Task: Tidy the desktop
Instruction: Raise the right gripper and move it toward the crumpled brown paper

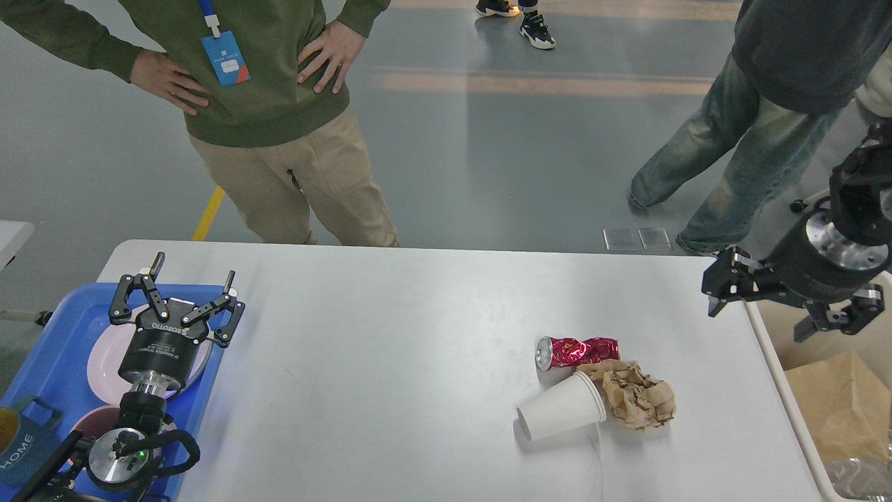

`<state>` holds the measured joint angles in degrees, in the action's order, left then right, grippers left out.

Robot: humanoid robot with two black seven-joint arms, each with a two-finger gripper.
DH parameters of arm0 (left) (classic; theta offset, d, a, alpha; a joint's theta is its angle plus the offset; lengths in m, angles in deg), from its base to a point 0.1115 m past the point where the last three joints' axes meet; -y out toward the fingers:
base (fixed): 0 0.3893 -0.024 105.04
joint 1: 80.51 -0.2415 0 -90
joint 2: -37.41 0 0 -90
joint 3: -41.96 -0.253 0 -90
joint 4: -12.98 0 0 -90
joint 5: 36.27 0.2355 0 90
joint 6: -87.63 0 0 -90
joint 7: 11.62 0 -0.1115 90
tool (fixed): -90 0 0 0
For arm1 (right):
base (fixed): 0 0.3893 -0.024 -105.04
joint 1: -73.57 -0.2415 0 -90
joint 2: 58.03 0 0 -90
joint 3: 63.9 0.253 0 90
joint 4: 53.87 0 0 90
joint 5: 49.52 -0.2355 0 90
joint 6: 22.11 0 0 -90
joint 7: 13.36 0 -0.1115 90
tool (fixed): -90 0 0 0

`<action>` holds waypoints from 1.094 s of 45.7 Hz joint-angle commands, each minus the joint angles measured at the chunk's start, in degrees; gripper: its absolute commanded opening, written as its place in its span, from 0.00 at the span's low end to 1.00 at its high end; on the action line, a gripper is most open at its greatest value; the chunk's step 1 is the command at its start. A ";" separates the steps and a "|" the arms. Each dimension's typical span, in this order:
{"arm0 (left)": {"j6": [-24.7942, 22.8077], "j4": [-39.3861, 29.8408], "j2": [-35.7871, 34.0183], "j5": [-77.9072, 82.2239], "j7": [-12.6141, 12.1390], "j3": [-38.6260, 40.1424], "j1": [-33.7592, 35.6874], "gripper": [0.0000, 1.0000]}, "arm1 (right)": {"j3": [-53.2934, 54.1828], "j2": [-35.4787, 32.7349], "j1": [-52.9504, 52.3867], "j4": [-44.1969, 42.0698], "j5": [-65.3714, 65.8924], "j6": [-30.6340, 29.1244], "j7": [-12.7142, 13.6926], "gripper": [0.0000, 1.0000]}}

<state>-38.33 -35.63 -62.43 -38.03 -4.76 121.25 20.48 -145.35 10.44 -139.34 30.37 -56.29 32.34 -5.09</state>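
Note:
The white desktop (390, 328) fills the middle of the head view. On its right half lie a crushed red can (578, 351), a white paper cup (561, 416) on its side, and a crumpled brown paper wad (637, 397), all touching. My left gripper (193, 273) is open and empty, hovering over the blue tray at the left, far from the litter. My right gripper (759, 317) hangs over the desktop's right edge, up and to the right of the can; its dark fingers look spread and hold nothing.
A blue tray (70, 317) at the left holds pale plates (101, 362) and a teal mug (21, 443). A beige bin (777, 362) stands off the right edge with a brown paper bag (840, 408) inside. Two people stand beyond the far edge.

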 commanded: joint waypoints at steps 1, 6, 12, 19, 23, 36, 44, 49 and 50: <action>0.01 0.00 0.00 0.00 0.08 -0.01 -0.01 0.97 | 2.34 2.10 -8.12 7.25 -0.45 -0.13 0.25 1.00; 0.01 0.00 0.00 0.00 0.08 -0.01 -0.01 0.97 | 5.33 2.54 -14.01 12.44 -0.62 -0.05 0.25 1.00; 0.01 0.00 0.00 0.00 0.08 -0.01 -0.01 0.97 | 8.41 4.29 -21.40 15.77 -0.62 -0.22 0.25 1.00; 0.01 0.00 0.00 0.00 0.08 0.08 -0.01 0.97 | 8.76 5.62 -22.02 15.77 -0.80 0.22 0.16 1.00; 0.01 0.00 0.00 0.00 0.00 0.08 -0.01 0.97 | 9.29 5.01 -21.67 15.61 -0.80 0.48 0.25 1.00; -0.07 0.00 0.08 0.00 0.00 0.08 -0.01 0.97 | 9.99 3.69 -8.93 13.24 -0.71 11.02 0.25 1.00; -0.07 0.00 0.00 0.00 0.00 0.08 -0.01 0.97 | 13.77 3.86 0.38 10.43 -0.71 12.61 1.74 1.00; -0.07 0.00 0.00 0.00 0.00 0.08 -0.01 0.97 | 15.53 3.86 4.43 10.08 -0.80 13.40 3.85 1.00; -0.07 0.00 0.00 0.00 0.00 0.08 -0.01 0.97 | 15.97 3.69 5.39 9.73 -0.80 13.40 4.03 0.96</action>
<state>-38.40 -35.63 -62.43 -38.03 -4.76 121.33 20.48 -131.28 14.29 -138.39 40.88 -56.95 45.12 -2.77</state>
